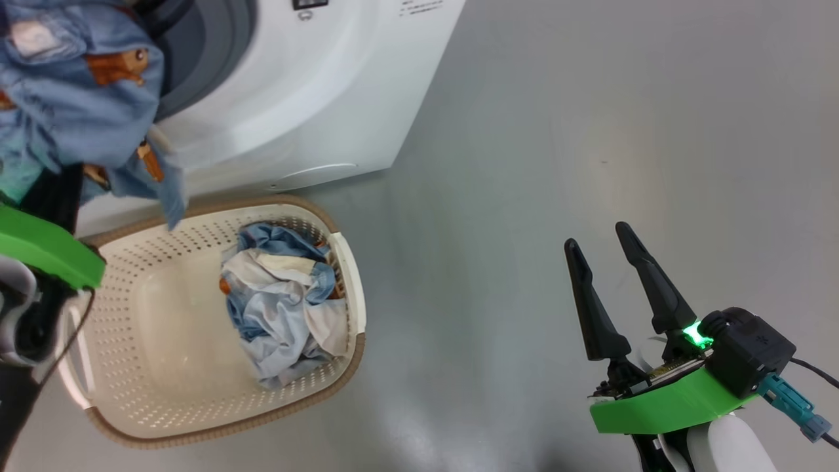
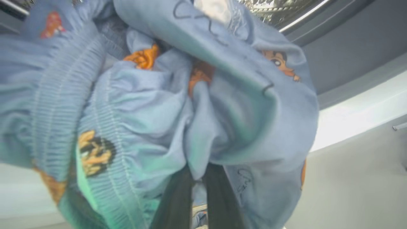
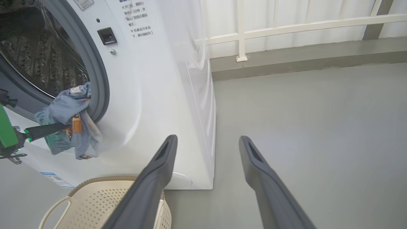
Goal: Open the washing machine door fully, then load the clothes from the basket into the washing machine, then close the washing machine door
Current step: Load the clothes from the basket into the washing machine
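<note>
Right wrist view: gripped garment (image 3: 63, 109) droops downward before washing machine (image 3: 152, 95).

The basket (image 1: 164, 328) sits on the floor (image 1: 590, 131) before the washing machine (image 1: 314, 98), clothes (image 1: 282, 301) heaped at its right end; 1 garment (image 1: 78, 98) hangs at the drum mouth (image 3: 41, 54) above.

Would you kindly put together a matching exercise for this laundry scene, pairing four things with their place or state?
Things:
1. left gripper
2. right gripper
3. basket
4. washer

Place or state:
A. open, holding nothing
B. on the floor, clothes heaped at one side
C. shut on a blue garment
D. white, its drum open to view

Pairs: 1-C, 2-A, 3-B, 4-D
</note>
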